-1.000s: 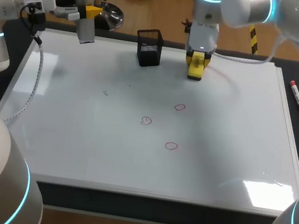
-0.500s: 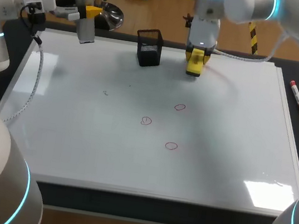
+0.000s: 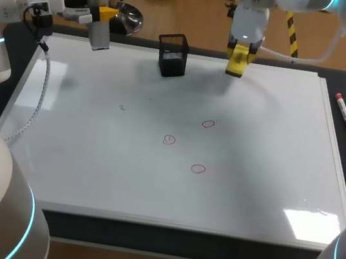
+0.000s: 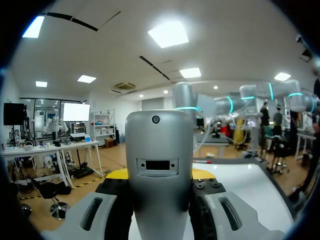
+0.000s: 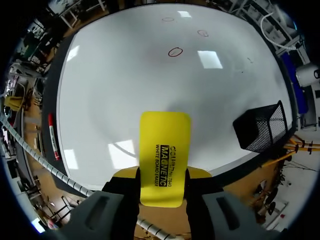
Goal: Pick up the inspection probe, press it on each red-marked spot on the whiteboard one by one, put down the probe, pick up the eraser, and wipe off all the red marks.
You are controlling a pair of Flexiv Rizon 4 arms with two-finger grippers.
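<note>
My left gripper [image 3: 104,12] is shut on the grey inspection probe [image 3: 97,24], held in the air over the whiteboard's far left corner. In the left wrist view the probe [image 4: 159,170] stands upright between the fingers of the left gripper [image 4: 159,192]. Near the far edge my right gripper [image 3: 239,51] is shut on the yellow eraser [image 3: 236,61], raised above the whiteboard [image 3: 91,156]. The eraser [image 5: 165,155] sticks out ahead of the right gripper [image 5: 161,182]. Three red circles [image 3: 208,124], [image 3: 169,140], [image 3: 198,168] sit mid-board; the right wrist view shows them as marks [image 5: 175,52], [image 5: 202,33], [image 5: 168,19].
A black mesh holder [image 3: 173,55] stands on the board's far edge, left of the eraser, and shows in the right wrist view as the holder [image 5: 262,127]. A red marker [image 3: 344,111] lies on the dark mat right of the board. A faint scribble [image 3: 122,106] marks the board's left part.
My right arm has lifted the eraser off the board and carried it back and to the right. The left arm with the probe has stayed still.
</note>
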